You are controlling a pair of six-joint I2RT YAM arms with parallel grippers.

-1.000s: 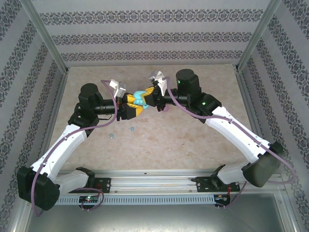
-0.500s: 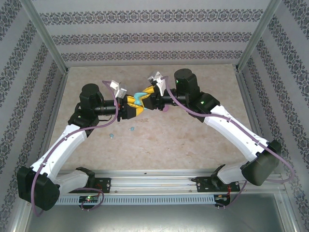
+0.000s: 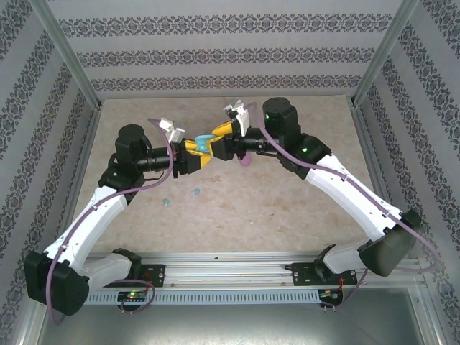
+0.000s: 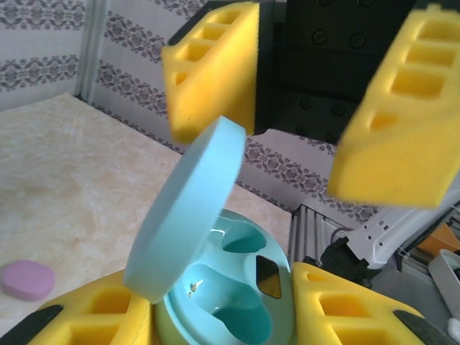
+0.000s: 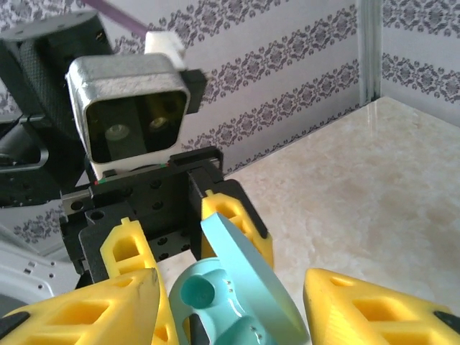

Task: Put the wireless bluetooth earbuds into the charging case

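The light-blue charging case [image 4: 237,287] is held up off the table, and my left gripper [image 4: 223,305] is shut on its base. Its lid [image 4: 190,208] stands swung open, and both sockets are empty. My right gripper [image 5: 237,316] is open, its yellow fingers [image 4: 215,72] spread to either side of the lid, one close to the lid's upper edge. In the top view the left gripper [image 3: 198,153] and right gripper [image 3: 221,136] meet over the far middle of the table. Two tiny light-blue earbuds [image 3: 195,192] [image 3: 166,202] lie on the table near the left arm.
A pink oval case [image 3: 246,162] lies shut on the table below the right wrist, and the pink case [image 4: 27,279] is seen again at the left wrist view's lower left. Patterned walls and metal posts [image 3: 72,65] enclose the beige table [image 3: 287,208].
The right gripper has opened while the case's lid swung open. The left gripper has kept hold of the case.
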